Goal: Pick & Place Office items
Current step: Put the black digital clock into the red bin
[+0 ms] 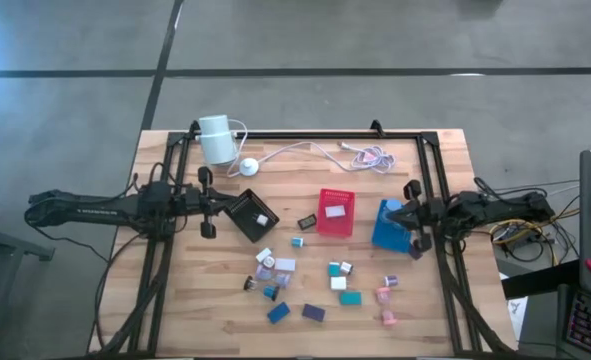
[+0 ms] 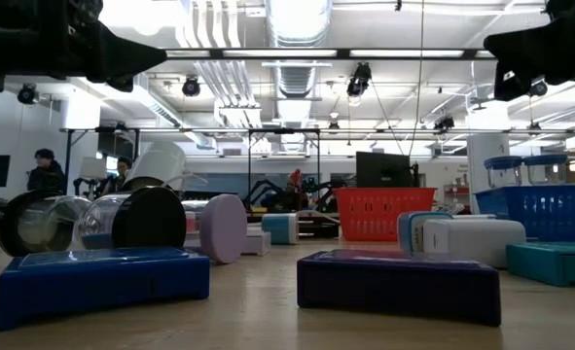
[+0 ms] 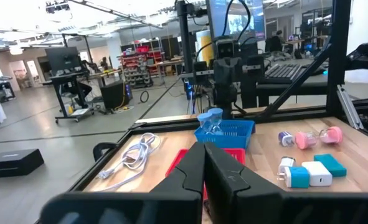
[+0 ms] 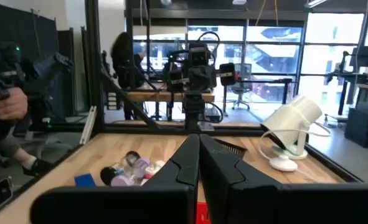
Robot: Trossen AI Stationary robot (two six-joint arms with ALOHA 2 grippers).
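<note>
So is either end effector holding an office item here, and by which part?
Neither. The left end effector and the right end effector are both shut with nothing between the fingers, above the table.

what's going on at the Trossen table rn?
Nothing is being handled right now. The left gripper sits shut and empty beside the black tray, which holds one white piece. The right gripper is shut and empty over the blue tray. The red tray holds one white piece too. Most office items lie loose on the table in front of the trays.
</note>
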